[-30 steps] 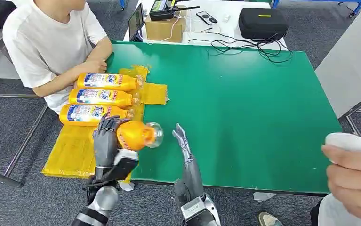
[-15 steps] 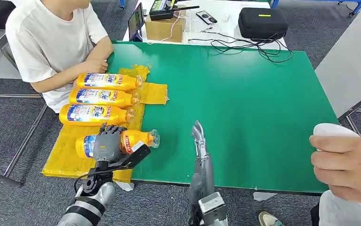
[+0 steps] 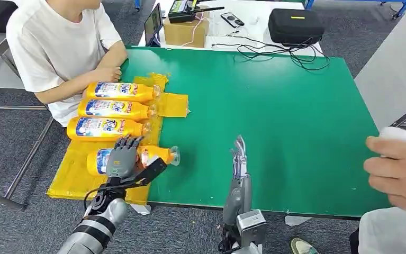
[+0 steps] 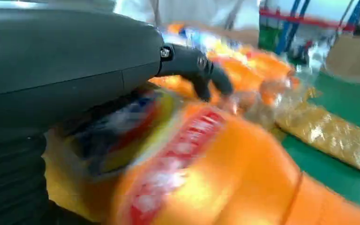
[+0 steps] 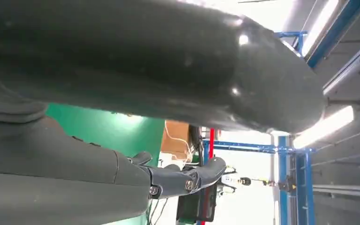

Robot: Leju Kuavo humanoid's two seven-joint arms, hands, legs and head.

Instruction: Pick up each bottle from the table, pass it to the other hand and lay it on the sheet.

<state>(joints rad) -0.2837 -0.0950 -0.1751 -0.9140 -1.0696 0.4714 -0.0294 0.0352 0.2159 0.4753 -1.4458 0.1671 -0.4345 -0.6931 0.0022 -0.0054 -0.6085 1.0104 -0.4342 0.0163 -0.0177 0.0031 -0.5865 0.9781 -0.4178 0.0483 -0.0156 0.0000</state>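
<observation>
On sheet (image 3: 79, 169): four bottles (image 3: 117, 108), apparently.

Left hand (image 3: 122, 157) is open above the bottle (image 3: 137, 157) on the sheet (image 3: 79, 172) — right hand (image 3: 239, 159) empty.

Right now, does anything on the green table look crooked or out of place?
Mostly tidy. The crumpled yellow plastic sheet is rumpled at its far end, and the fourth orange bottle, under the left hand, pokes its clear cap past the sheet's edge.
</observation>
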